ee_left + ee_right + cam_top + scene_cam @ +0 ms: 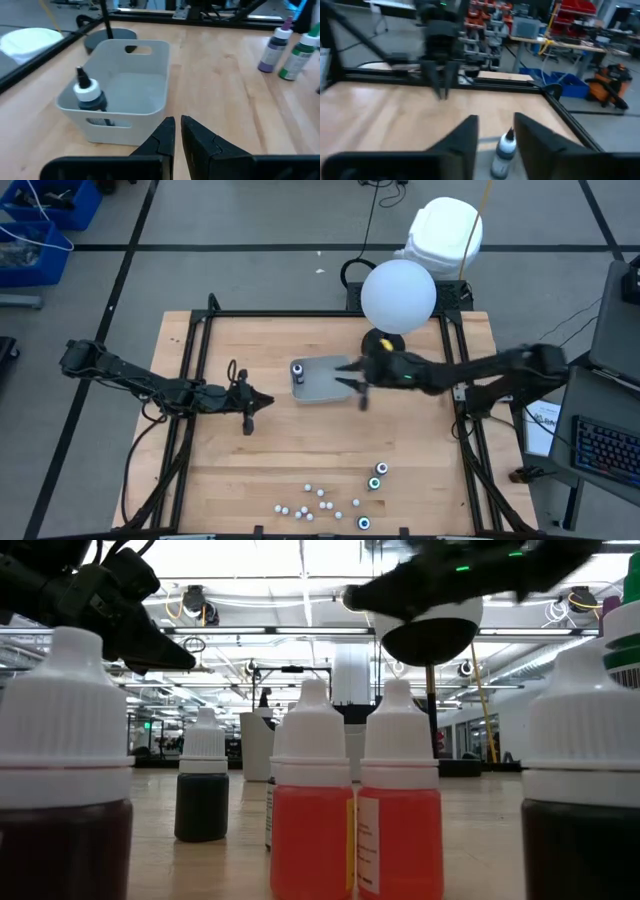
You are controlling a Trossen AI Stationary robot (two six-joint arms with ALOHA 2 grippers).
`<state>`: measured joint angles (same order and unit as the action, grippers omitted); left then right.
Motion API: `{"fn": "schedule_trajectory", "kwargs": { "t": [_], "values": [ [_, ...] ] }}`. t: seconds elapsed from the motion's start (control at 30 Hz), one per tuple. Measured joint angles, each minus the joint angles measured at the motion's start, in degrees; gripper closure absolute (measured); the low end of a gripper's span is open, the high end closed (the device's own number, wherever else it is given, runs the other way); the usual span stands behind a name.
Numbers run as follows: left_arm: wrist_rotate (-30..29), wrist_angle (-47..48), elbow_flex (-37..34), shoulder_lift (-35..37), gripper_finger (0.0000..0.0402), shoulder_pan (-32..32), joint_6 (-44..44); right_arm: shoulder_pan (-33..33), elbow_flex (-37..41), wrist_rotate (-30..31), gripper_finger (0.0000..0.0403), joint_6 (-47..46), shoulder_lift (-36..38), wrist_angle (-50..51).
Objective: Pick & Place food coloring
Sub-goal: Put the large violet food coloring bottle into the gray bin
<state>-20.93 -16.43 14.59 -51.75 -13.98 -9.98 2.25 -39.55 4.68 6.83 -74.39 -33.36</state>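
At the near edge of the pale wood table (pixel 260 470) lie the food coloring bottles (pixel 322 502): small squat plastic droppers with ribbed white caps, scattered loosely, and three dark ones with green or purple tops (pixel 376 478) a little to their right. Seen level from the table top, two stand side by side with translucent orange-red bodies (pixel 357 830), a dark green one (pixel 202 790) sits farther back, and others loom dark at either side.

Past them the planks lie bare up to the middle. There the left gripper (pixel 262 402) hovers over the wood, its two black wedge fingers (pixel 165 140) pressed nearly together with only a sliver between them, holding nothing. Just beyond it sits the grey tray (pixel 330 387), a smooth rounded-corner bin with slot handles (pixel 138 49), and one dark bottle with a white collar (pixel 298 371) stands upright in its left end.

The right gripper (pixel 357 386) hangs over the tray's right rim, its fingers (pixel 465 137) only slightly apart and empty, above the bottle (pixel 504 148).

Behind the tray a matte white globe (pixel 398 294) rises on a black stand. Black metal rails (pixel 196 370) frame the table's sides and back.
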Motion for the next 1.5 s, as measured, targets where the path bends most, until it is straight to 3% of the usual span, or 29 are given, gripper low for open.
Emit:
{"fn": "schedule_trajectory", "kwargs": {
  "t": [0.13,0.27,0.43,0.53,0.67,0.87,1.07,1.3,1.5],
  "values": [
    [3.09,-0.36,0.0,0.0,0.0362,-0.02,0.5,-2.16,10.78,3.04,0.0392,-0.1,12.76,-1.47],
    [2.57,-0.24,0.0,0.02,0.0362,-0.02,1.96,-4.0,19.76,3.21,0.0386,-3.16,22.58,-5.34],
    [1.24,-2.73,0.0,0.02,0.0362,-0.01,7.26,-6.09,27.75,10.45,0.0399,-3.55,29.88,-6.3],
    [-2.38,-3.2,0.0,0.02,0.0362,0.09,12.62,-6.28,29.86,10.41,0.0398,-2.86,31.87,-6.99],
    [-6.15,-2.14,0.0,0.0,0.0362,0.13,12.18,-6.28,31.05,7.47,0.0399,-1.57,33.68,-7.02],
    [-6.18,-3.75,0.0,0.02,0.0362,0.11,9.38,-6.08,31.15,2.68,0.0402,-1.85,34.68,-7.1],
    [-6.21,-7.79,0.0,0.19,0.0362,-0.48,12.24,-6.1,31.15,2.69,0.0402,-2.94,34.97,-7.08],
    [-6.93,-10.04,0.0,3.38,0.0362,-4.35,18.89,-6.1,31.72,2.75,0.0402,-3.71,35.05,-7.48],
    [-15.17,-8.3,0.0,10.53,0.0362,-11.22,24.03,-6.14,35.64,4.12,0.0402,-3.79,37.29,-12.84]
  ]
}}
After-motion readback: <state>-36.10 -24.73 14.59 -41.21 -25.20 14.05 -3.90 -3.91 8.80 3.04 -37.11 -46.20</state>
